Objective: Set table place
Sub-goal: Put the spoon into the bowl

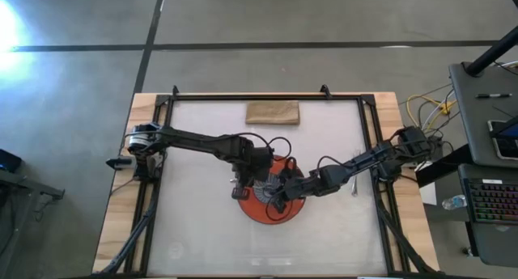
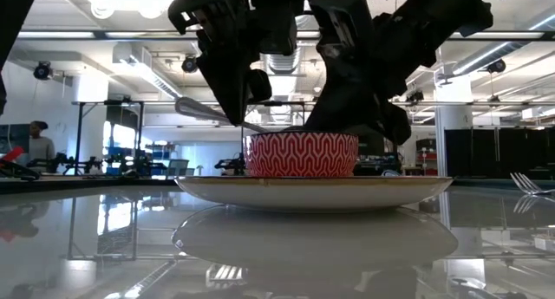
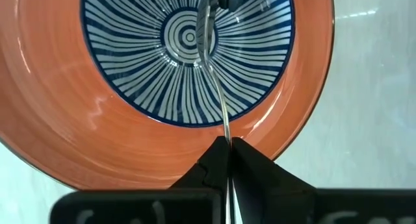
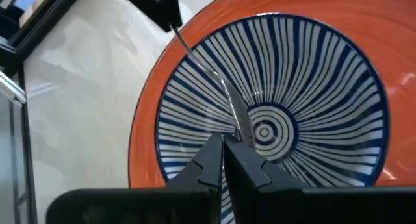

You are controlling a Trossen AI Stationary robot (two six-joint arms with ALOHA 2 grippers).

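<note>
An orange plate [image 1: 301,208] lies on the white table [image 1: 202,222], and a bowl [image 2: 301,155] stands on it, red-patterned outside and blue-striped inside [image 3: 130,55]. A silver spoon [image 3: 211,68] slants over the bowl, with its wide end above the bowl's middle. My left gripper [image 3: 229,145] is shut on the spoon's handle over the bowl's rim. My right gripper [image 4: 224,143] is shut at the spoon's wide end over the bowl. In the low view both grippers hang over the bowl, and the handle's free end [image 2: 195,109] sticks out to the left. My left gripper pinches the spoon's thin handle [image 3: 225,130] between its two fingers, which come from above. The handle runs on between the fingers, and its free end sticks out behind them. The spoon is held above the bowl, slanting. My right gripper pinches the spoon at its wide end [image 4: 242,128] between its two fingertips, coming from above over the bowl's middle. The handle [image 4: 195,55] runs away from it to my left gripper [image 4: 162,6]. Whether the spoon touches the bowl's inside does not show.
A wooden block [image 1: 273,112] lies near the table's far edge. A fork [image 1: 354,184] lies on the table right of the plate and also shows in the low view [image 2: 525,182]. A black frame [image 1: 267,95] borders the table. A desk with a keyboard [image 1: 494,202] stands off to the right.
</note>
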